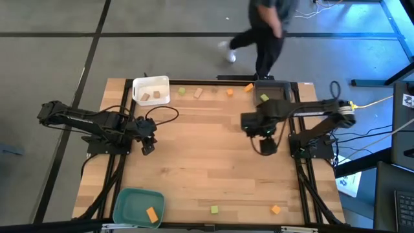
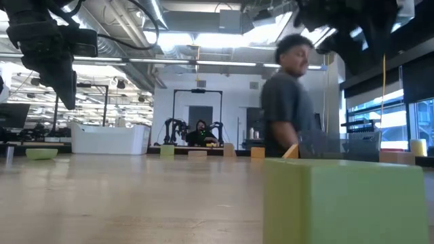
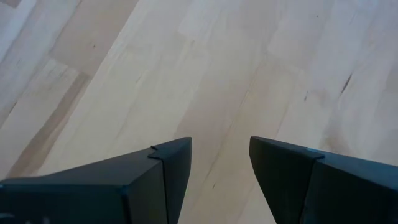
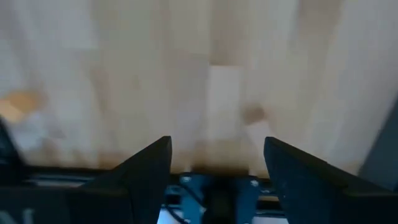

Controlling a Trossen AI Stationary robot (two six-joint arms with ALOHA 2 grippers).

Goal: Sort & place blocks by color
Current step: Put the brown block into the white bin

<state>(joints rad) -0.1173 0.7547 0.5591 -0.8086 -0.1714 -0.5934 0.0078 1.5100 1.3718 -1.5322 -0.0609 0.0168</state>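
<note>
Wooden table [image 1: 194, 162] fills my overhead view, with blocks scattered on it: several along the far edge [image 1: 198, 93], two tan ones in the white tray [image 1: 151, 90], an orange one in the teal tray [image 1: 138, 207]. I see my left gripper [image 1: 148, 148] hovering mid-left, jaws released and empty. My right gripper [image 1: 267, 146] hangs mid-right, jaws spread too, holding nothing. Someone [image 1: 262, 29] walks past the far side.

Two blocks [image 1: 151, 96] in far-left tray [image 1: 139, 83], one block [image 1: 152, 215] in near-left tray [image 1: 126, 202]
</note>
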